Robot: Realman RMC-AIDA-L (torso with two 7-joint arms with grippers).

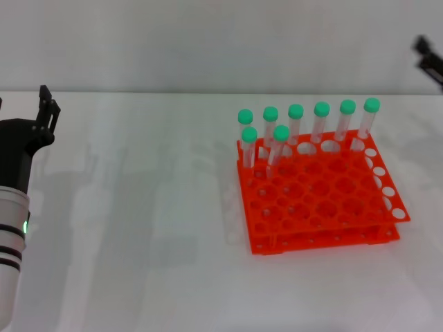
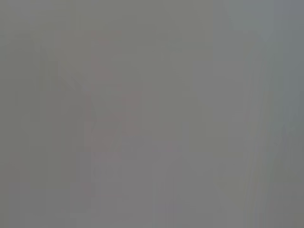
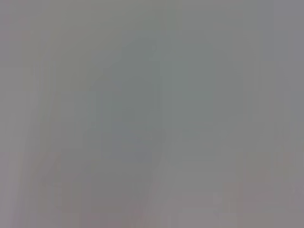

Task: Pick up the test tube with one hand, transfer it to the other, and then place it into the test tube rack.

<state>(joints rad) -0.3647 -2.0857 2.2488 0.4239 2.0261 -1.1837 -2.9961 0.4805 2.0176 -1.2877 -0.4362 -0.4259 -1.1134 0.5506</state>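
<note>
The orange test tube rack (image 1: 325, 200) stands on the white table, right of centre in the head view. Several green-capped test tubes (image 1: 295, 121) stand upright in its far rows, two of them (image 1: 280, 142) one row nearer. No loose tube shows on the table. My left gripper (image 1: 48, 111), black on the white arm with a green light, is at the far left, well away from the rack, with no tube seen in it. My right gripper (image 1: 429, 59) only just shows at the far right edge, above and behind the rack. Both wrist views show plain grey only.
The white table (image 1: 152, 207) stretches between my left arm and the rack. A pale wall (image 1: 208, 41) rises behind the table's far edge.
</note>
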